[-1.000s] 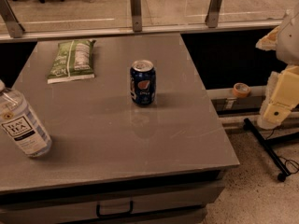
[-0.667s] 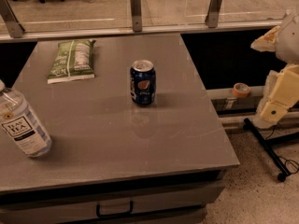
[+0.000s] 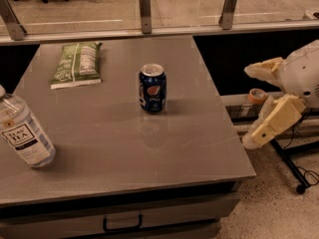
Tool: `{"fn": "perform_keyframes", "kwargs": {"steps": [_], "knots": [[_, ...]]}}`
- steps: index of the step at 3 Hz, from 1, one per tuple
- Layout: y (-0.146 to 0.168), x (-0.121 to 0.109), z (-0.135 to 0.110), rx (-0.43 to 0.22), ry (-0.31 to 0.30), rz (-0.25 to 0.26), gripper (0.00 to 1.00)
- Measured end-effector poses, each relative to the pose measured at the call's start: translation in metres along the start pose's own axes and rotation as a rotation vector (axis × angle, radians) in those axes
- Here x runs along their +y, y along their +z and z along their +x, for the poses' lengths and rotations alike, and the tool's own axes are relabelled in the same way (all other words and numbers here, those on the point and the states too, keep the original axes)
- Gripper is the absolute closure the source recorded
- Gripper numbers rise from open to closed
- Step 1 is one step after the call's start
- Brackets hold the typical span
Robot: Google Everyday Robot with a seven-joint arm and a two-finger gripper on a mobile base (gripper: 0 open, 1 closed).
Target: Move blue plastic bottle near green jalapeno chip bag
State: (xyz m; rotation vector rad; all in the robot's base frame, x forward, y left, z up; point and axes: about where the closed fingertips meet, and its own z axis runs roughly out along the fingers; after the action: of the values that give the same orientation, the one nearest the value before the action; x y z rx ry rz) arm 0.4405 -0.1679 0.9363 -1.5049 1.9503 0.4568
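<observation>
The blue plastic bottle (image 3: 25,133), clear with a white "TEAS' TEA" label, stands at the table's front left, with its cap cut off by the picture's left edge. The green jalapeno chip bag (image 3: 76,63) lies flat at the back left of the table, well apart from the bottle. My gripper (image 3: 247,106) is off the table's right edge, level with the table's middle. It is open and empty, with its two cream fingers spread wide and pointing left. It is far from both the bottle and the bag.
A dark-blue soda can (image 3: 152,87) stands upright near the table's middle, between my gripper and the bag. The grey table (image 3: 149,153) has a drawer handle below its front edge. A glass railing runs behind it. An orange tape roll (image 3: 257,95) is on a pale ledge and a black stand leg is on the floor at the right.
My gripper has moved left, closer to the table's right edge. The bottle, can and bag have not moved.
</observation>
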Motion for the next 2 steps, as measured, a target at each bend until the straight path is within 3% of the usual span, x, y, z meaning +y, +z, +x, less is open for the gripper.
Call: {"fn": "perform_keyframes", "kwargs": {"steps": [1,2], "knots": [[0.027,0.02,-0.034,-0.226,-0.016,-0.053,0.0],[0.027,0.035,-0.074,-0.334,-0.031,-0.097,0.0]]}}
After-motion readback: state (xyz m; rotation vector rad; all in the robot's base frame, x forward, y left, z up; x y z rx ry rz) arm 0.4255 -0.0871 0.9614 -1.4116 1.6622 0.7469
